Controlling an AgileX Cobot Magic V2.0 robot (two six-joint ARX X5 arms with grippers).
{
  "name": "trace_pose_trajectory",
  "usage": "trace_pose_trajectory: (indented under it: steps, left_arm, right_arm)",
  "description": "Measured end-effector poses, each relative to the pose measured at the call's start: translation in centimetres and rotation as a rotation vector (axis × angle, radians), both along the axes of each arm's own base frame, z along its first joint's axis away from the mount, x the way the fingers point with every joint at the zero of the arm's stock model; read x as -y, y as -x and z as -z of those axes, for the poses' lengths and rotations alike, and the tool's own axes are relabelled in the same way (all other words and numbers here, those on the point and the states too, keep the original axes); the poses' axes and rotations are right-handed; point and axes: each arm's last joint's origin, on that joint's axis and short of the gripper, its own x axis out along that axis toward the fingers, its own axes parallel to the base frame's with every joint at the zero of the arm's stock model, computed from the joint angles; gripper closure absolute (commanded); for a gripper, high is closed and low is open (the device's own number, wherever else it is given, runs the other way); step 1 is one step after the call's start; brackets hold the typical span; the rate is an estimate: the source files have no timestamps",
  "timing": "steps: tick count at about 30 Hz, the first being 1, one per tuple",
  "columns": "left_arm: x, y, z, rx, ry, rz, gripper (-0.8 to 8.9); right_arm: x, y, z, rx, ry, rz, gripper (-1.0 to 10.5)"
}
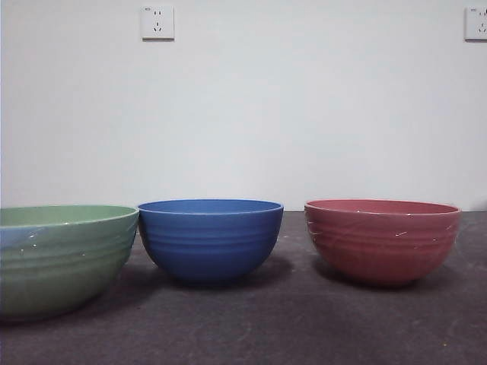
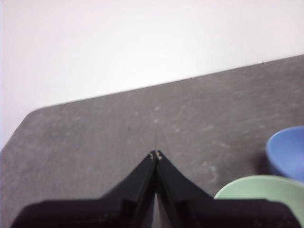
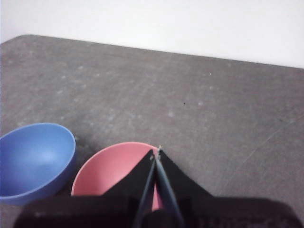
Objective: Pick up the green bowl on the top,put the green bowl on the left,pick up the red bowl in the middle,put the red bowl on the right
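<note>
Plain white wall [image 1: 304,114] at the back, two sockets up high, one [image 1: 157,23] over the left side and one [image 1: 476,23] cut by the right edge, and below it a dark grey table [image 1: 289,327] with pale flecks.

Three bowls stand in a row across the front view, all upright, mouths open to the ceiling. On the left sits the green bowl [image 1: 65,258], nearest the camera and partly cut by the frame's edge, its ribbed rings showing on the outside. Next, the blue bowl [image 1: 210,239] holds the middle; its rim comes right up beside the green rim, and from this level angle I cannot tell whether the two touch. Well apart on the right stands the red bowl [image 1: 383,239], ribbed too, with pale scratch marks on its side.

Up to the wrist cameras. The left gripper [image 2: 156,155] hangs above bare table, jaws pressed tip to tip, nothing between them; the green bowl's rim shows just beside it, with a slice of the blue bowl beyond. The right gripper [image 3: 156,151] is above the red bowl, its tips over the far rim, jaws likewise pinched together and empty. The bowl's pink inside shows under the jaws, and the blue bowl sits just next to it.

Neither arm shows in the front view.
</note>
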Motion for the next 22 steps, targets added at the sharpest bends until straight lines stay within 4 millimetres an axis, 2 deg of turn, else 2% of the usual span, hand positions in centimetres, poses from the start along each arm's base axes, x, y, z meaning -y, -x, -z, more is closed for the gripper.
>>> trace_pose_trajectory:
  steps: [5, 10, 14, 22]
  left_arm:
    - [-0.4, -1.3, 4.7, -0.010, 0.043, -0.095, 8.17]
    - [-0.5, -2.1, 7.7, -0.071, 0.099, -0.133, 8.17]
    - [-0.5, -2.2, 8.4, -0.093, 0.109, -0.136, 8.17]
    - [-0.5, -2.2, 8.4, -0.090, 0.116, -0.137, 8.17]
  right_arm:
    - [0.0, 0.0, 0.1, -0.009, 0.004, 0.000, 9.4]
    - [0.0, 0.0, 0.1, -0.009, 0.004, 0.000, 9.4]
    - [0.0, 0.0, 0.1, -0.009, 0.004, 0.000, 9.4]
    - [0.0, 0.0, 0.1, -0.009, 0.004, 0.000, 9.4]
